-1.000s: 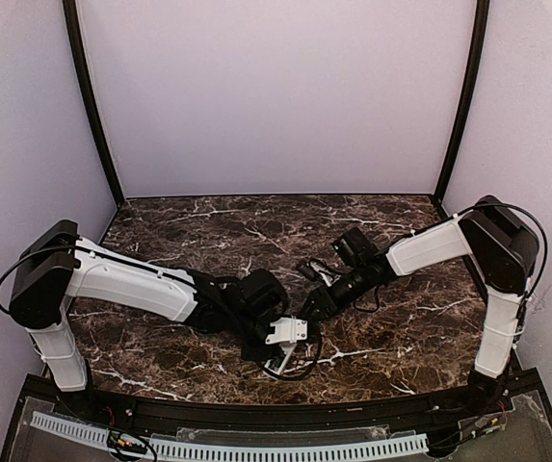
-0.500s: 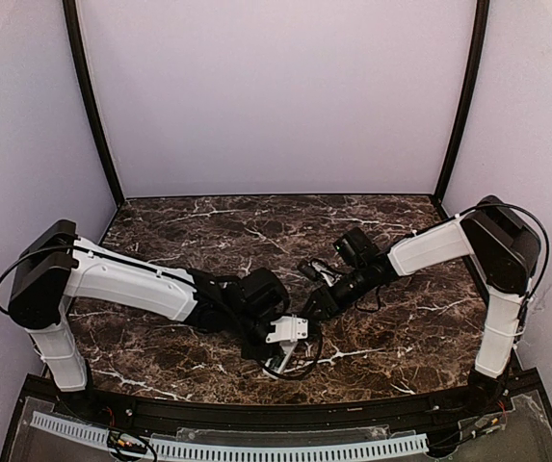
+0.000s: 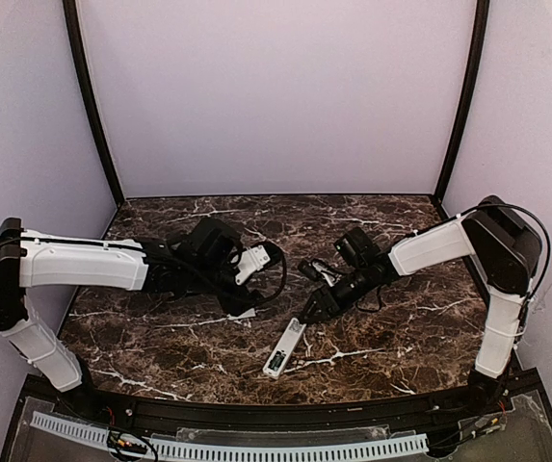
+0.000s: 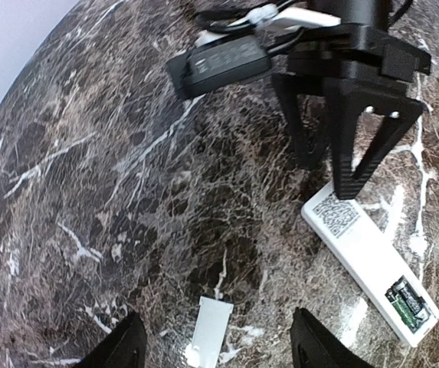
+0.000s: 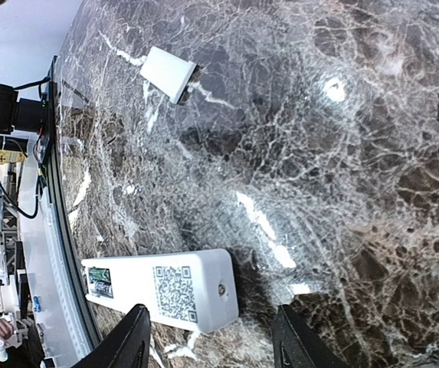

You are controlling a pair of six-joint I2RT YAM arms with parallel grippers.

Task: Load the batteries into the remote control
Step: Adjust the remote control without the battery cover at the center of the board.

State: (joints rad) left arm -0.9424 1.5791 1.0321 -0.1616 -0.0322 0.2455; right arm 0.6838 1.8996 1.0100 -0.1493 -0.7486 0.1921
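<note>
The remote control (image 3: 284, 347) lies flat near the table's front, back side up, showing a QR label. At its near end the battery compartment (image 4: 407, 297) is open, with green parts inside. It also shows in the right wrist view (image 5: 165, 287). The small white battery cover (image 3: 243, 314) lies loose on the table left of the remote. My left gripper (image 3: 235, 300) is open and empty well above the cover (image 4: 211, 330). My right gripper (image 3: 310, 310) is open and empty, its fingertips (image 4: 343, 180) hovering at the remote's far end.
The dark marble table (image 3: 401, 327) ends in a black front rail (image 3: 256, 419). Purple walls enclose the back and sides. The cover also shows in the right wrist view (image 5: 169, 73), beyond the remote.
My left arm has swung away from the remote to the left and back, leaving the remote lying uncovered on the table. My right arm has hardly moved.
</note>
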